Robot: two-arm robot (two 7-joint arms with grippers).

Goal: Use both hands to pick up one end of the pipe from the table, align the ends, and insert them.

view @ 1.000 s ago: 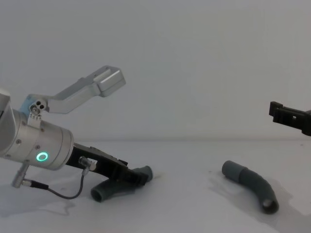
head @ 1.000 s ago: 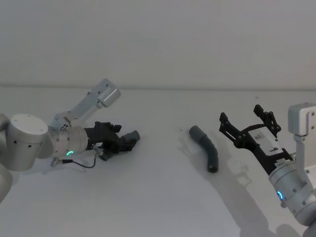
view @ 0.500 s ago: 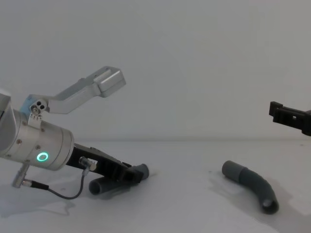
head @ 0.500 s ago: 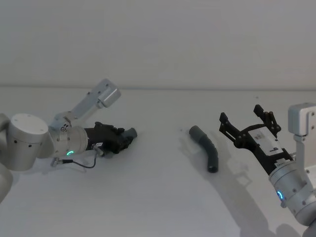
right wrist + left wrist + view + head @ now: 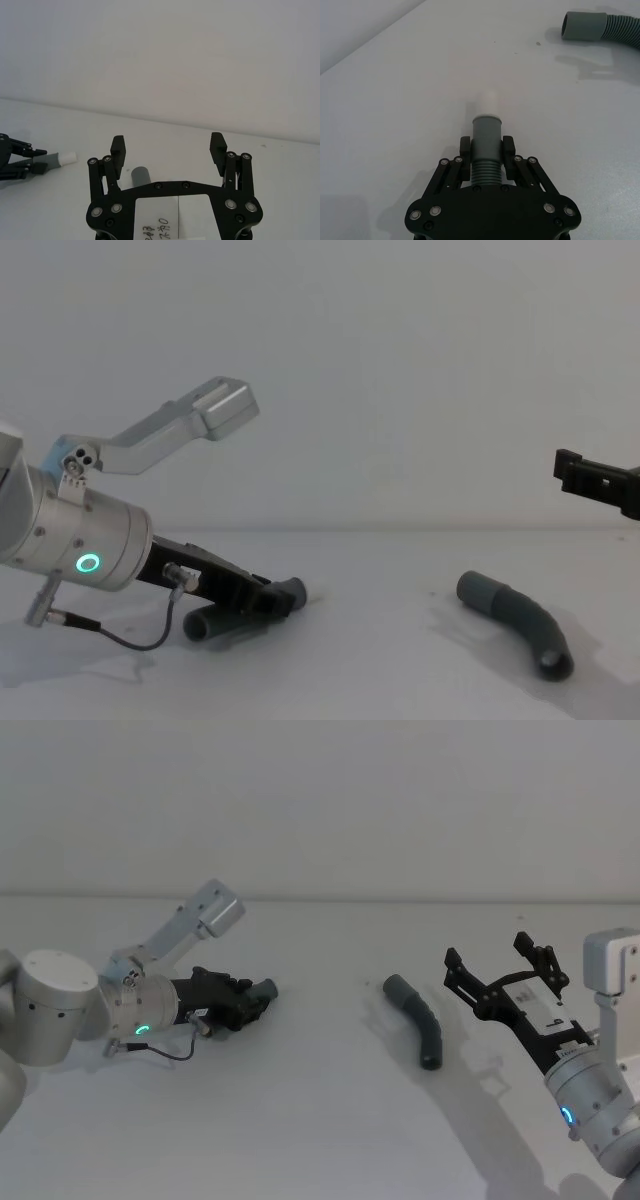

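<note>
- Left gripper (image 5: 486, 150): low over the left side of the table (image 5: 320, 1120). Its jaws are closed on pipe piece 1 (image 5: 486, 131), with the pads on the ribbed section directly behind the collar. The whitish tip (image 5: 488, 101) projects forward, clear of the fingers.
- Right gripper (image 5: 167, 141): raised over the right side of the table, jaws spread wide, holding nothing.
- Pipe piece 2 (image 5: 420, 1017): lies flat on the table between the 2 grippers, nearer the right one. Its socket collar (image 5: 396, 987) is at the far end and faces left.
- Handling (judged): both pieces look light. The ribbed bodies probably flex, while the smooth collars look stiff. The curved shape may roll or twist under a loose grip.
- Grip point (judged): take piece 2 on the ribs just behind the socket collar, so the end does not droop during alignment.
</note>
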